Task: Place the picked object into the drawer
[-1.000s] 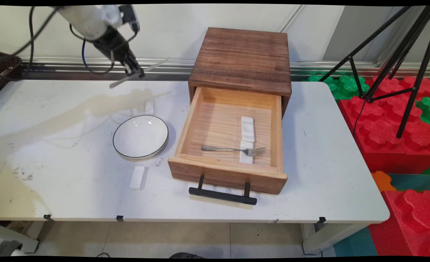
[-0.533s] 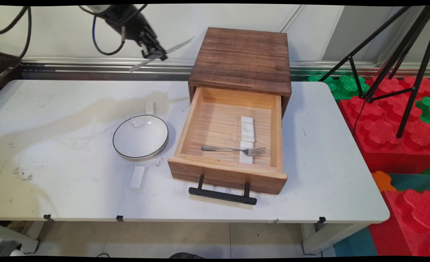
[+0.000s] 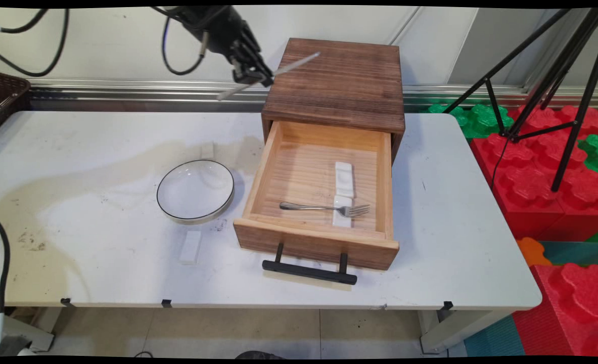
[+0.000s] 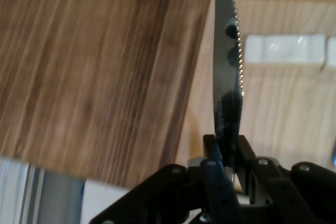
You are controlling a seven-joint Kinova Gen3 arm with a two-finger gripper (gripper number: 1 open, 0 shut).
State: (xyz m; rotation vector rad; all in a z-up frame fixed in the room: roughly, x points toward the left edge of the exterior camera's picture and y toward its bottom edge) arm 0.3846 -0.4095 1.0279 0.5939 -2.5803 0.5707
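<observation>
A shallow white plate (image 3: 195, 191) sits left of the open wooden drawer (image 3: 319, 199). Above the drawer's cabinet (image 3: 336, 83), the gripper (image 3: 256, 77) carries a serrated knife (image 3: 295, 63), jaws closed near its middle: thin, stiff, probably slippery steel. A fork (image 3: 324, 207) lies inside the drawer. The white surface (image 3: 455, 227) is stained.

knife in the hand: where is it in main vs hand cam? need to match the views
Main view: the knife sits near top centre, tilted, clamped in the hand, its blade over the wooden cabinet's left top edge.
Hand view: the knife runs up the middle from the hand, serrated edge to the right.
Shared landmark: the cabinet's dark wooden top, left of the blade in the hand view.
</observation>
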